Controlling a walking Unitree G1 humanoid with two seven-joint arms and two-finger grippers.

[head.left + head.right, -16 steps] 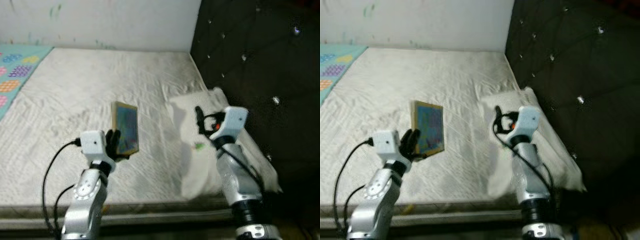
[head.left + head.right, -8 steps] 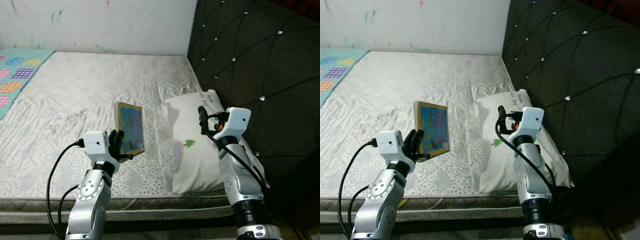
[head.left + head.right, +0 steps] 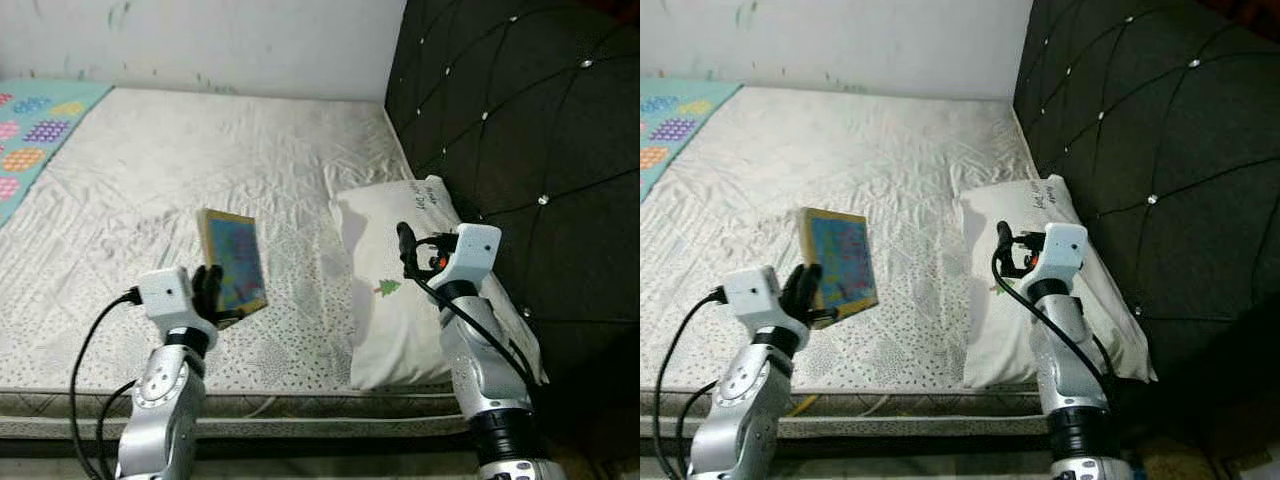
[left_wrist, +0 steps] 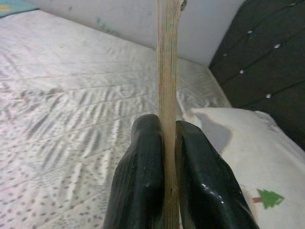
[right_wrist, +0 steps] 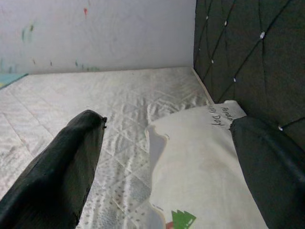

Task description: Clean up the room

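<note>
The jaws of the left gripper point(image 4: 167, 191) are pinching the lower edge of a book point(image 3: 235, 276), one black finger point(image 4: 138, 181) on each side of its pale page block, as the left wrist view is showing; the jaws of the right gripper point(image 5: 167, 157) are standing spread wide, with nothing between them. The book is being held up off the bed point(image 3: 150, 180), above the part near the bed's front edge, roughly midway along it; its cover, blue with coloured marks, is facing towards the pillow side and its yellow edge is pointing up and away from the robot; it is tilting a little rather than standing square. The left arm is reaching up from below the front edge of the bed, a black cable looping from its wrist.

The right gripper is hovering over the pillow point(image 3: 400, 290), which is lying at the bed's right front corner, pressed against the dark tufted headboard point(image 3: 520, 130); the pillow is white, carrying a small green tree print point(image 3: 388, 288) and a line of writing near its far end. The mattress cover is wrinkled and quilted; a patterned blanket point(image 3: 40, 120) is lying at the far left corner of the bed, its squares showing in several colours; a pale wall point(image 3: 200, 40) is running along the far edge.
</note>
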